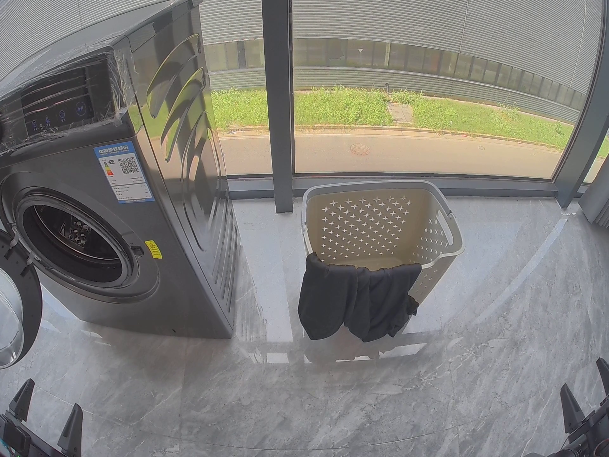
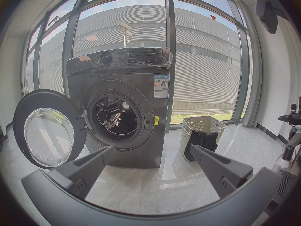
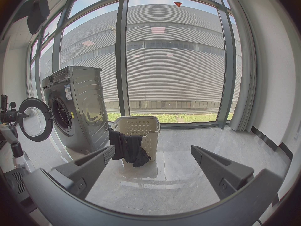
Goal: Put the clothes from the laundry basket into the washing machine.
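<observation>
Plainly, left claw (image 2: 151,147) and right claw (image 3: 152,148) gape empty; left wrist view faces the drum (image 2: 117,116).

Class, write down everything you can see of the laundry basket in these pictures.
The laundry basket is cream plastic, rectangular with rounded corners. Its walls are pierced by small star-shaped holes, and one side wall has a handle slot. It stands upright on the glossy grey floor, to the right of the washing machine and apart from it, just before the window. A dark garment hangs over its near rim and down the outside towards the floor.
</observation>
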Robot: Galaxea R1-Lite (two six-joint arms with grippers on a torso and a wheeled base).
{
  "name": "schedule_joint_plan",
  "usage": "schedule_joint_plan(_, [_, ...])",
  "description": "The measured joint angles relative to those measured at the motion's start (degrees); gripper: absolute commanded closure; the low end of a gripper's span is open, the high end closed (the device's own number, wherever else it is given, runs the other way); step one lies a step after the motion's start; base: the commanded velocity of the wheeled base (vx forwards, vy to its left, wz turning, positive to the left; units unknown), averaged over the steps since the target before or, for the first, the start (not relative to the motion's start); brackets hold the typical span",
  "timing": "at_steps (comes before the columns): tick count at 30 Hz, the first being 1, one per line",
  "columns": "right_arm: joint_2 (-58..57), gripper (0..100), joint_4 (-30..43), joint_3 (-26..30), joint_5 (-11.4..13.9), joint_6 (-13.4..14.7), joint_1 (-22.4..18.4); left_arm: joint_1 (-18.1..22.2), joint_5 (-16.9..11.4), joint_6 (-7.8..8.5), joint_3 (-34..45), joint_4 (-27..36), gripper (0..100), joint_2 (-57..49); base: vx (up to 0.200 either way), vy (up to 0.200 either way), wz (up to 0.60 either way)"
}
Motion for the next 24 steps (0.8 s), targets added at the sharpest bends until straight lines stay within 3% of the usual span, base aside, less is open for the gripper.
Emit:
schedule_joint_plan(14, [0.0, 0, 0.0, 0.0, -0.01, 0.0, 0.0, 0.0, 0.0, -0.02, 0.0, 0.0, 0, 0.0, 0.0, -0.2, 0.0])
schedule_joint_plan(24, [0.0, 0, 0.0, 0.0, -0.01, 0.02, 0.0, 0.05, 0.06, -0.02, 0.0, 0.0, 0, 0.0, 0.0, -0.02, 0.0])
